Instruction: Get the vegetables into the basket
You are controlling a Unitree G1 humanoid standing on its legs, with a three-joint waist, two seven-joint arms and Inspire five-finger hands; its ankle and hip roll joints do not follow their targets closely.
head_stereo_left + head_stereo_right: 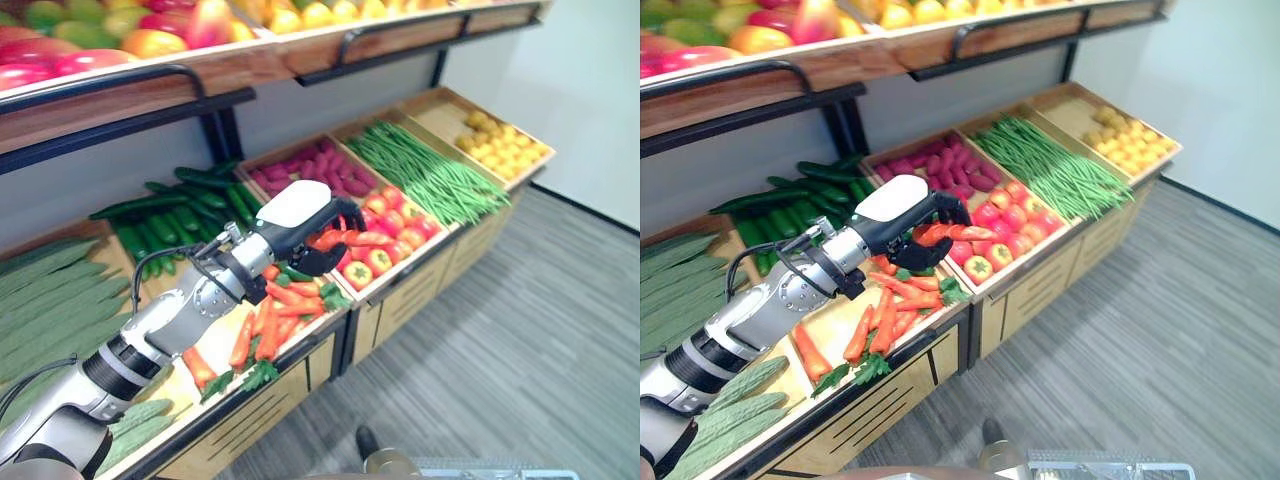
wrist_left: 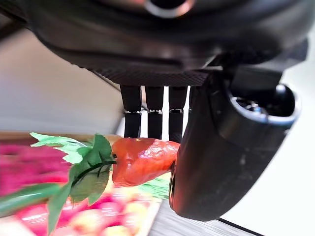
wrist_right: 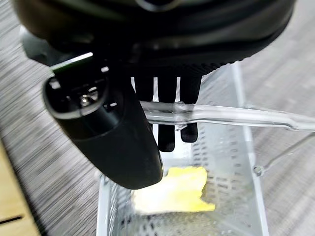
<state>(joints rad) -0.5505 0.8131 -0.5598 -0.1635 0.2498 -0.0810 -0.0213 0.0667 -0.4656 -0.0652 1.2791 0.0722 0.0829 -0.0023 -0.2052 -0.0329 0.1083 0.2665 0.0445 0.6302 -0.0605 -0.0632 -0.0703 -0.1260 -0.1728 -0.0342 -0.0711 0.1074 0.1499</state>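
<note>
Produce stand: crates of cucumbers, carrots, tomatoes, beans. Upper shelf holds fruit. Basket sits over grey floor, something yellow inside; right hand has fingers curled around its handle. Left hand is over the carrot crate's right edge, near the tomatoes, fingers clamped on a carrot, leafy top sticking out.

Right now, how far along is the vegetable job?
Done: one yellow item already lies in the basket, whose handle the right hand grips. In hand: the left hand holds a carrot above the carrot bin. Left: dropping it into the basket.
</note>
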